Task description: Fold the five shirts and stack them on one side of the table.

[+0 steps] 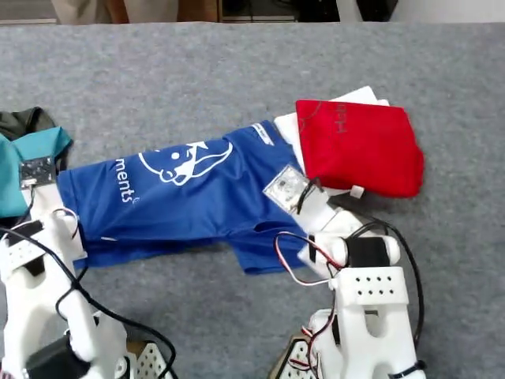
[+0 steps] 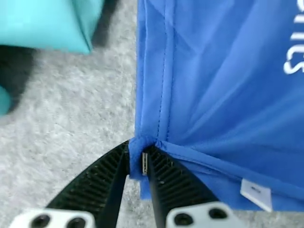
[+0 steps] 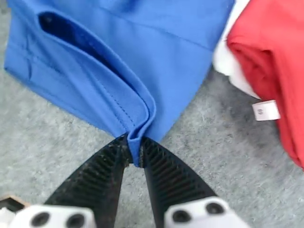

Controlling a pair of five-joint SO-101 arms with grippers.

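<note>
A blue shirt (image 1: 181, 201) with white print lies spread across the grey table (image 1: 237, 71). My left gripper (image 2: 137, 164) is shut on the blue shirt's (image 2: 223, 90) hem corner at the shirt's left end; in the high view the left gripper (image 1: 49, 201) sits there. My right gripper (image 3: 135, 152) is shut on a folded edge of the blue shirt (image 3: 118, 57), at the shirt's right end near the right gripper (image 1: 304, 197). A folded red shirt (image 1: 359, 146) rests on a white shirt (image 1: 288, 130) at the right. A teal shirt (image 1: 24, 158) lies at the left edge.
A dark garment (image 1: 20, 120) lies behind the teal shirt at the left edge. The red shirt (image 3: 270, 57) with its white tag lies close beside my right gripper. The teal shirt (image 2: 47, 21) is close to my left gripper. Bare table stretches along the far side.
</note>
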